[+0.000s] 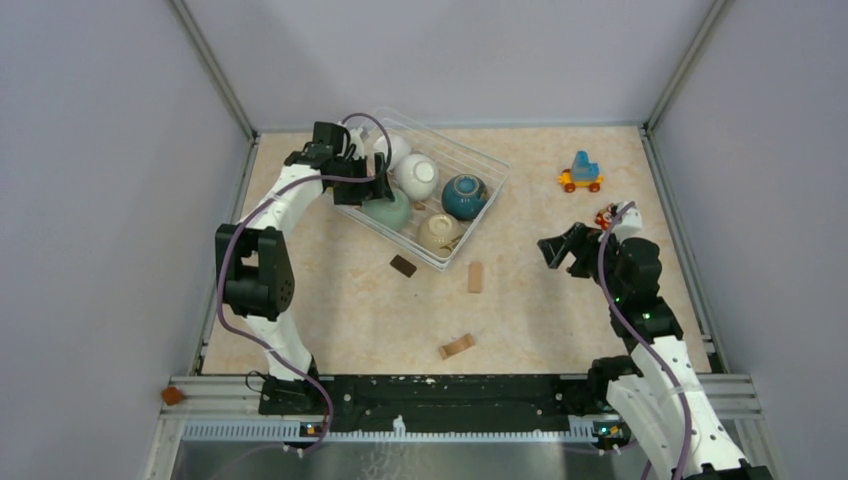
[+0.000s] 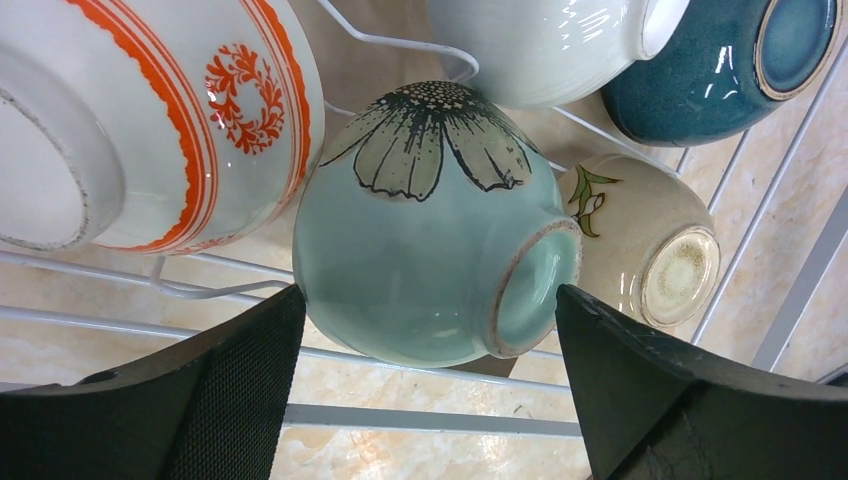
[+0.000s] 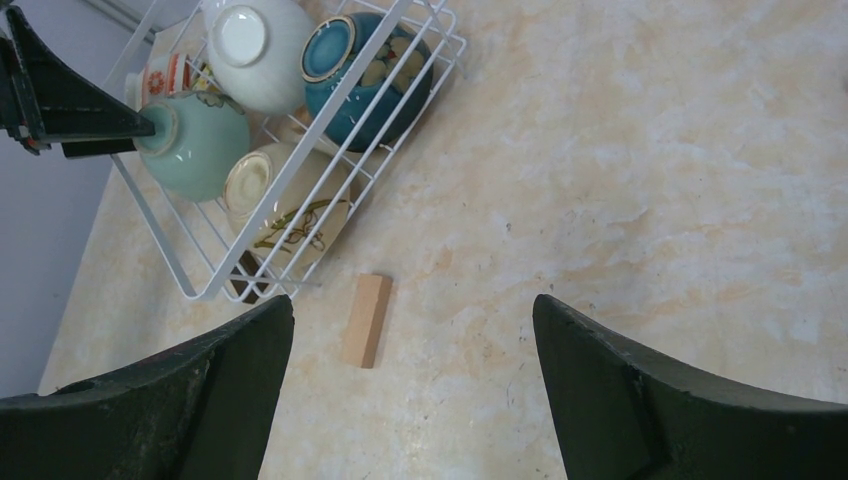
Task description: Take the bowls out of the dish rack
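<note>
The white wire dish rack (image 1: 450, 137) stands at the back left of the table. In it lie a white bowl (image 1: 415, 175), a second white bowl (image 1: 395, 150), a dark teal bowl (image 1: 465, 196), a pale green bowl (image 1: 390, 212) and a beige bowl (image 1: 438, 232). My left gripper (image 1: 366, 183) is open at the rack's left side. Its fingers flank the pale green bowl (image 2: 430, 260) without touching it. The orange-patterned bowl (image 2: 170, 120) lies beside it. My right gripper (image 1: 560, 250) is open and empty over bare table, right of the rack (image 3: 340, 100).
A light wooden block (image 1: 475, 277) and a dark block (image 1: 403, 265) lie just in front of the rack. Another wooden piece (image 1: 456, 346) lies nearer the arms. A colourful toy train (image 1: 581, 174) and a small red toy (image 1: 605, 215) sit at the right.
</note>
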Tool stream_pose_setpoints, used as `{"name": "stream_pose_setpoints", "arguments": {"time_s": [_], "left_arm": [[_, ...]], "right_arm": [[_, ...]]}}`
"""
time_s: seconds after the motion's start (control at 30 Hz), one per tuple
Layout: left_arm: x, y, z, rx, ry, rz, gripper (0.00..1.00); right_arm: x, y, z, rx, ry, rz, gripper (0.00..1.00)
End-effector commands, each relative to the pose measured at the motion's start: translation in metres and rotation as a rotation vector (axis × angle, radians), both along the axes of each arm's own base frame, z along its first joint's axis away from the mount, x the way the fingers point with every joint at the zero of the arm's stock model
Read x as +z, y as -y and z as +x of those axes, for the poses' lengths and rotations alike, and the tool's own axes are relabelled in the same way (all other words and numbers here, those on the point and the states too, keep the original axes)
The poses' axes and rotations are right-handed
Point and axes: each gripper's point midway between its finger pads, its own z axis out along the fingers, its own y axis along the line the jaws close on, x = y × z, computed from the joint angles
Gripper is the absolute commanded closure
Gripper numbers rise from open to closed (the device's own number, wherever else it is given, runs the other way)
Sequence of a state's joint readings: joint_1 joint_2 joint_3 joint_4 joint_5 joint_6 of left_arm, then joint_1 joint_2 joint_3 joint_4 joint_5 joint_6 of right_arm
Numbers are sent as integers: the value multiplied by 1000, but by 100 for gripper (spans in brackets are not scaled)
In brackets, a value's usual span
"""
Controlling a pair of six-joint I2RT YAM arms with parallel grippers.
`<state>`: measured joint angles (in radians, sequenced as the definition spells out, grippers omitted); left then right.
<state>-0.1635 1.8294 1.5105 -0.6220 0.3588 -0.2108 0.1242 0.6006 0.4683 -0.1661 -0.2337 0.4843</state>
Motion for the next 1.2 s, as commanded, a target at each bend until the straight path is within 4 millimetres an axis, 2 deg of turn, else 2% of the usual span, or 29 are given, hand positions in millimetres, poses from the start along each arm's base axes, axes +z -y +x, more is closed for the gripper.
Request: {"name": "stream_pose_setpoints", "arguments": {"time_s": [0.0,0.27,0.4,0.53,0.63,0.73,0.87,0.93,1.0,1.17], "left_arm": [[14,20,-4,-59,-6,-79,2],[-3,4,3,22,-38,9,2],[-8,7,2,32,-69,9,2],[-5,23,0,-21,-70,-78,2],[-7,25,0,-18,-91,-88,2],[3,35,-4,-51,-100,-151,2],[35,46,-3,-62,-26,-239,3],[45,52,-4,-77,-1,-279,4],[48,55,-8,-93,-8,-304,7],[42,58,-15,-112,-48,-317,13]], "right_arm": [[36,-3,3,6,78,23,12],[37,-3,2,6,81,22,12],[37,-3,2,6,80,23,12],[37,-3,2,5,79,24,12],[37,-3,1,6,78,24,12],[38,-3,1,6,79,21,12],[39,-2,-1,3,80,16,12],[39,-1,-1,1,82,17,12],[39,-1,-1,1,82,16,12],[42,-3,-1,9,89,22,12]]}}
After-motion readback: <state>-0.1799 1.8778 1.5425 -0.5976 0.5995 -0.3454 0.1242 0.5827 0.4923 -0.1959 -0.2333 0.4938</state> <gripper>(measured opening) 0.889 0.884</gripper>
